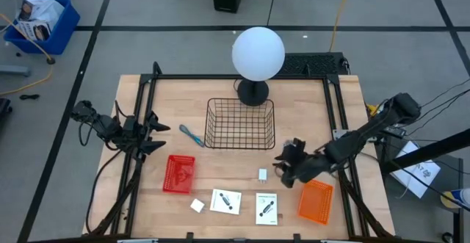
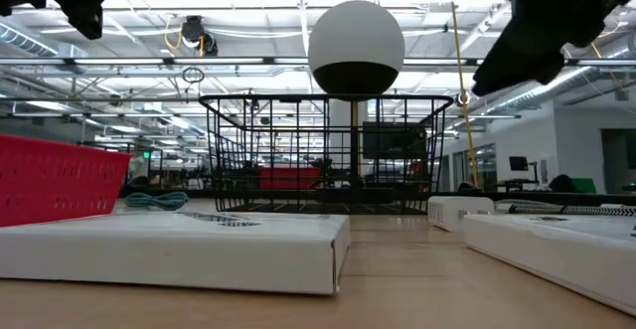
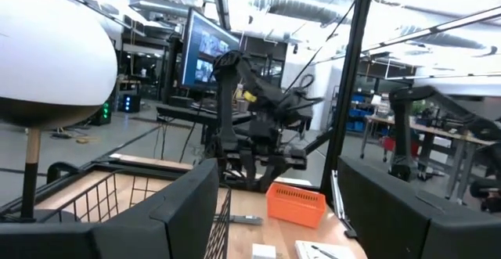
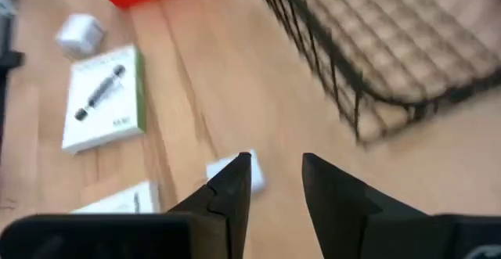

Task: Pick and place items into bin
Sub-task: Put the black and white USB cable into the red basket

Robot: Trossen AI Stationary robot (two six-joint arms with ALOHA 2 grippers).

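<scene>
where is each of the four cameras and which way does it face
High view: overhead, looking straight down on the wooden table; both dark arms show, left gripper and right gripper.
Low view: at tabletop height, looking level past white flat boxes to the black wire basket; arm parts hang at the top.
Left wrist view: looks across at the right arm and orange bin; own fingers below.
Right wrist view: looks down at a small white block; own open fingers show.
All four views share the basket.

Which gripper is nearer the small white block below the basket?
Right. The right gripper sits just right of the white block, open, apart from it. The left gripper waits open at the table's left side, beyond the teal tool.
</scene>
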